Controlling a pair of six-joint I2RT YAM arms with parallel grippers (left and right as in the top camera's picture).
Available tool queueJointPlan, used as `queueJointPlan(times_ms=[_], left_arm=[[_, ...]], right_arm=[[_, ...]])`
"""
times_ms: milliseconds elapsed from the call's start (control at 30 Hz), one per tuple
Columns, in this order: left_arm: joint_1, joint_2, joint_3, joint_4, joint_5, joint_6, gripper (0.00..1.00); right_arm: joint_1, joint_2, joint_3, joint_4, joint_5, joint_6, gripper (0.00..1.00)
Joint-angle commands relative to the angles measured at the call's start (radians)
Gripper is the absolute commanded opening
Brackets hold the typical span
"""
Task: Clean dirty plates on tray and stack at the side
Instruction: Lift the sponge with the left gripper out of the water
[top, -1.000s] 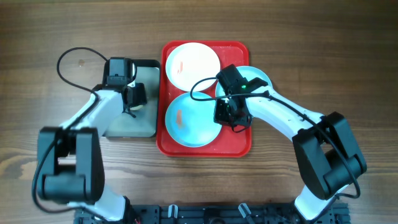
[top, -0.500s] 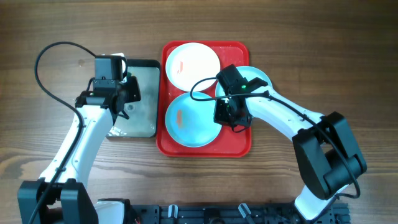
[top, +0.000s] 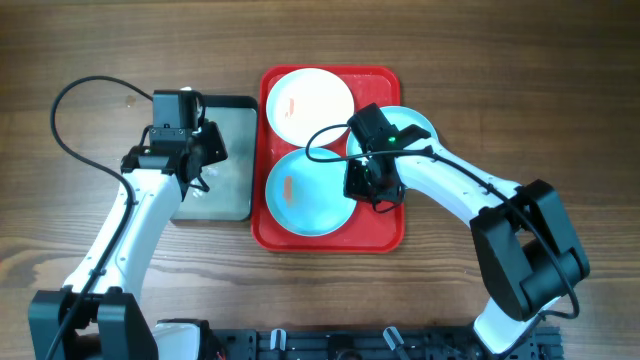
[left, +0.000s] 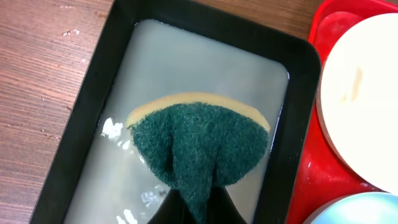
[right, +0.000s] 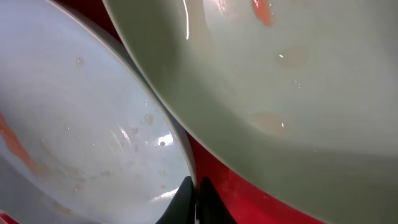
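Note:
The red tray (top: 390, 235) holds a white plate (top: 310, 103) at the back, a turquoise plate (top: 300, 192) at the front and a second turquoise plate (top: 412, 124) on the right, partly under my right arm. My right gripper (top: 362, 187) is shut on the front turquoise plate's right rim; in the right wrist view its fingertips (right: 186, 198) pinch that rim (right: 180, 149). The turquoise plate (right: 74, 124) carries orange smears. My left gripper (top: 203, 172) is shut on a green and yellow sponge (left: 199, 140), which hangs over the water in the dark tray (left: 93, 106).
The dark tray (top: 235, 103) stands directly left of the red tray (left: 314, 180), their rims nearly touching. A pale plate (right: 292, 81) with an orange smear lies close beside the right gripper. Bare wooden table (top: 520, 80) lies on both sides.
The left arm has swung outward and its gripper has shifted slightly left over the dark tray, still holding the sponge. The right arm and the plates have not moved.

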Motion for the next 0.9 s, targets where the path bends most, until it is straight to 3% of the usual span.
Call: queueJointPlan(times_ms=[0, 167, 467, 867], left_arm=[[0.001, -0.005, 0.002, -0.017, -0.024, -0.019, 0.04], [0.001, -0.004, 0.002, -0.026, -0.023, 0.011, 0.04], [0.001, -0.004, 0.002, -0.02, -0.007, 0.216, 0.04], [0.001, -0.004, 0.002, -0.017, 0.051, 0.264, 0.04]], right_arm=[[-0.001, 0.018, -0.01, 0.002, -0.002, -0.004, 0.04], [-0.001, 0.018, -0.01, 0.002, -0.002, -0.004, 0.04], [-0.001, 0.018, -0.01, 0.002, -0.002, -0.003, 0.04], [-0.001, 0.018, -0.01, 0.003, -0.002, -0.003, 0.04]])
